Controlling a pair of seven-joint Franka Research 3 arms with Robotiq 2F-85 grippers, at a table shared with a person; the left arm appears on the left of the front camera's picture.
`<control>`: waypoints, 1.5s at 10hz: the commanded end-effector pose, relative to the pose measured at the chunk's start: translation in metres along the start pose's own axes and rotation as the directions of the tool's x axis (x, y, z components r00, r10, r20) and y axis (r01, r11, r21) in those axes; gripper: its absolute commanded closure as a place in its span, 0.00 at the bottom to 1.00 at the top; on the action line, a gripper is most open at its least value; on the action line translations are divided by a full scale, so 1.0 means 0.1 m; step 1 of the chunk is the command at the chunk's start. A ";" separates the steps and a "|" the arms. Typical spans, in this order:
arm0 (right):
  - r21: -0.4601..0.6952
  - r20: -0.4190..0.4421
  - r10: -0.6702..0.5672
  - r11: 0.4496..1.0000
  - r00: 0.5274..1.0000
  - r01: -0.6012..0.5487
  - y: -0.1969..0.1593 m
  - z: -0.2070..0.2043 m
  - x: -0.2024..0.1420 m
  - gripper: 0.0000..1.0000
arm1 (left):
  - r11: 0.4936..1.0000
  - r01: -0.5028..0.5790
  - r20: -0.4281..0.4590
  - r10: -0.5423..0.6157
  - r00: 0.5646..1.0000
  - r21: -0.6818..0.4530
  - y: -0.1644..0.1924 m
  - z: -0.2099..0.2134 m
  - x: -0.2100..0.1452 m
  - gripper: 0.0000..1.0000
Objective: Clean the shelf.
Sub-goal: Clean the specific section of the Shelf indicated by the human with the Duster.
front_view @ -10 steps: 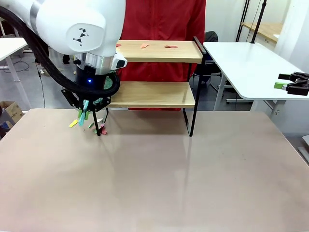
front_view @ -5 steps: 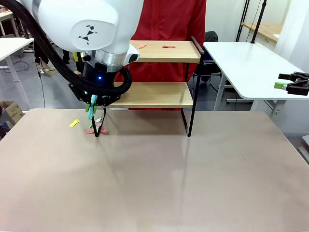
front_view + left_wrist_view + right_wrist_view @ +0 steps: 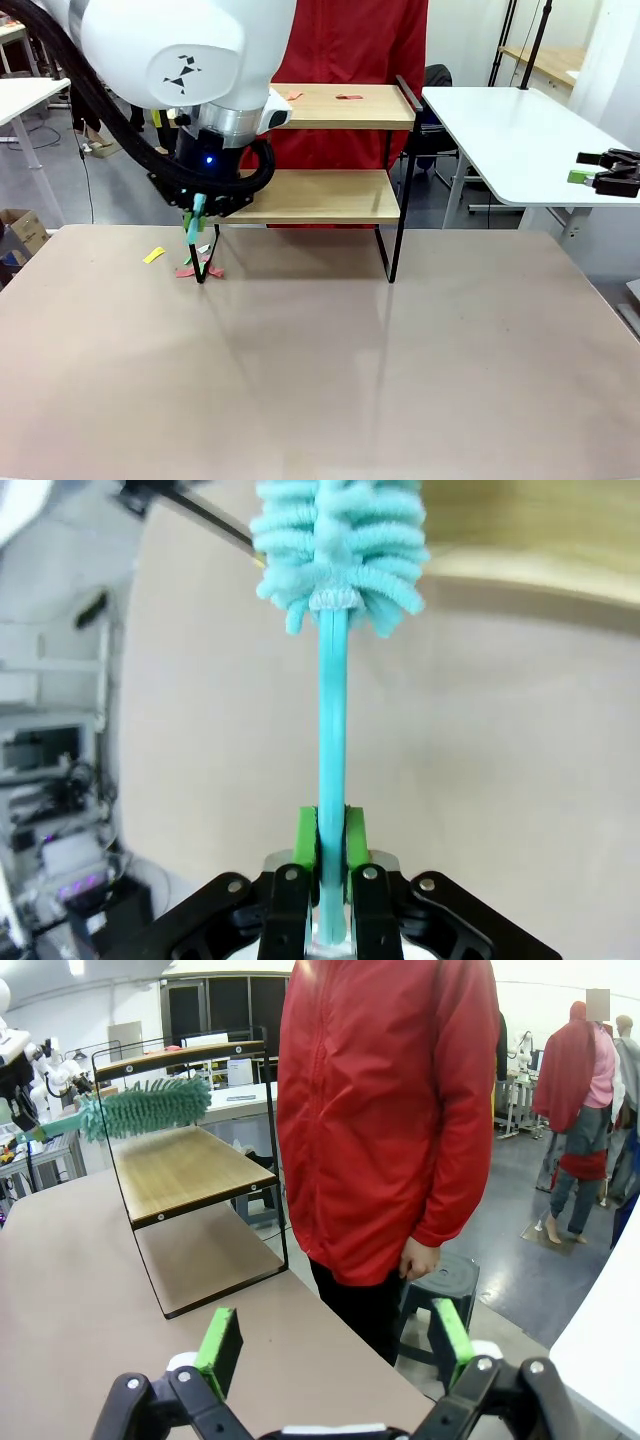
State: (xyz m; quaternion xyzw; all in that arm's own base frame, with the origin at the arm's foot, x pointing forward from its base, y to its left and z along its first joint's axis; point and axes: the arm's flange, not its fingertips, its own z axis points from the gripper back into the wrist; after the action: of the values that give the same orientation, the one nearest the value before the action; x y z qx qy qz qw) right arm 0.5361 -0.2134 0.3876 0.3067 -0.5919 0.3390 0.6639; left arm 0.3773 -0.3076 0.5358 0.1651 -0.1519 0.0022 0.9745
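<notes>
- Pale beige tabletop [image 3: 320, 380] is seen in a busy workshop room, and a person in a red jacket [image 3: 340, 45] is stood at its far edge.
- The shelf [image 3: 330, 195] is set along that far edge, a little left of the middle, with its thin black legs resting on the tabletop.
- Small red scraps [image 3: 350, 97] are left on its upper board, and more paper scraps [image 3: 197, 268] are scattered on the tabletop by its near left leg.
- The left end effector [image 3: 330, 838] is clamped tight on the slim handle of a teal duster [image 3: 338, 540], which is gripped at the handle's lower end (the fluffy head is aimed past the frame towards the lower board).
- The right end effector [image 3: 335, 1345] is held fully open, with nothing between its pads.
- The shelf is judged light and stiff, so it may be slid or tipped by a firm sweep.
- If it must be steadied, a black upright or side rail is best taken, not a smooth board edge.
- The duster head is judged soft and yielding, and its thin handle may twist between the pads.
</notes>
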 end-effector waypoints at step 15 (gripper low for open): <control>-0.014 -0.011 -0.012 1.000 1.000 0.012 0.01 -0.03 0.08 0.00 | 0.462 0.831 0.501 -0.664 0.555 -0.308 1.64 -0.21 -0.46 0.87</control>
State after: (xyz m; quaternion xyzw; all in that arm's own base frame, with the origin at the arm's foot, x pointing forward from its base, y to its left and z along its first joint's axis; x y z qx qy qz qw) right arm 0.5361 -0.2133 0.3877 0.3067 -0.5919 0.3391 0.6638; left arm 0.3400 -0.1601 0.5431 -0.0309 -0.2151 -0.4791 0.8504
